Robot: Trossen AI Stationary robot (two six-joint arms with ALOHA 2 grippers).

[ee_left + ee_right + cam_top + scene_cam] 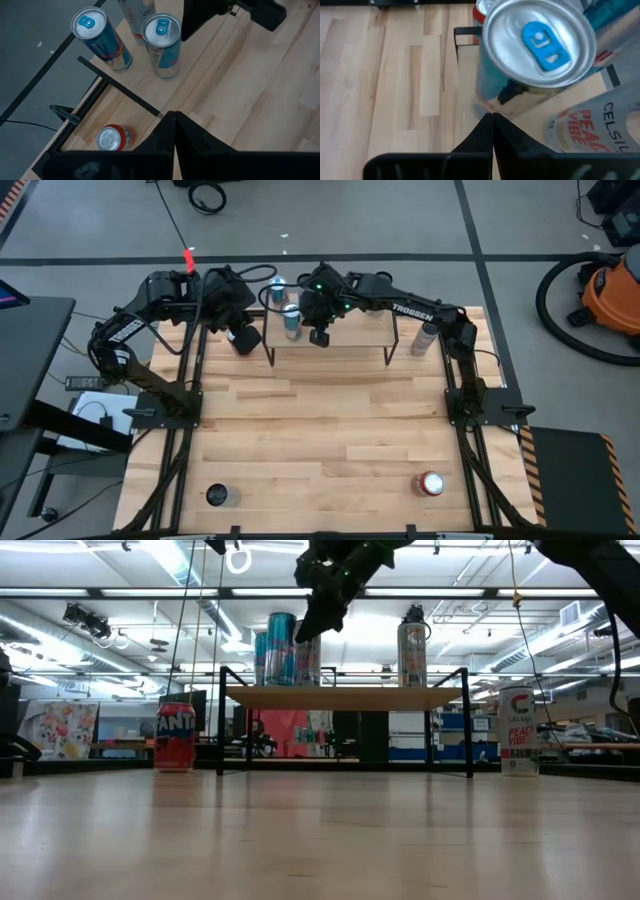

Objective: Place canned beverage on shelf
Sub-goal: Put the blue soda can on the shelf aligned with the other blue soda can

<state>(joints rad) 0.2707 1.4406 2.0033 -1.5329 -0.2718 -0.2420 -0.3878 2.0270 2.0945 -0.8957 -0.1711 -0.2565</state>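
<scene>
wooden shelf (345, 697) carries four upright cans (281, 648), right fingers (491, 116) shut.

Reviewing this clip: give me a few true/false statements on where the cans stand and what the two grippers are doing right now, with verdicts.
1. Blue-topped cans stand upright on the shelf. True.
2. The right gripper is clamped around a can. False: its fingers are shut on nothing, beside a blue-tabbed can.
3. The red Fanta can stands on the shelf. False: it stands on the tabletop, beside the shelf's legs.
4. The left gripper is shut and holds nothing. True.
5. All cans are on the shelf. False: a red-topped can and a dark-topped can stand on the tabletop, apart from the shelf.
</scene>
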